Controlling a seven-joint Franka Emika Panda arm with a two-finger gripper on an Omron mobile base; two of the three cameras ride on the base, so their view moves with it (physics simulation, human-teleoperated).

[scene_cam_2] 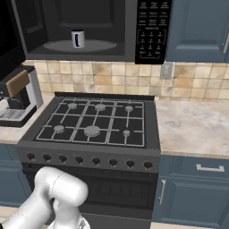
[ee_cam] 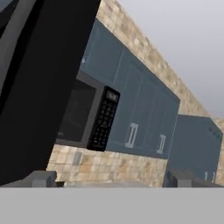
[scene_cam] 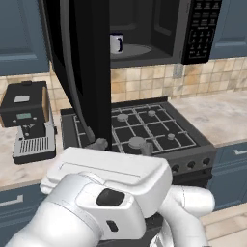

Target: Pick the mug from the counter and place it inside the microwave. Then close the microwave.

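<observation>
the mug [scene_cam_2: 78, 38] already stands inside the microwave [scene_cam_2: 89, 29], so only swinging its open door [scene_cam: 82, 72] shut remains, the gripper [ee_cam: 109, 179] jaws spread wide and empty.

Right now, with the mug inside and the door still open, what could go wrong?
1. The gripper sits at the lower edge of the open door, so a push might slip off it.
2. The mug stands upright on the microwave's turntable; a hard slam might jolt it.
3. The coffee machine stands just left of the door, so the arm might brush it.
</observation>
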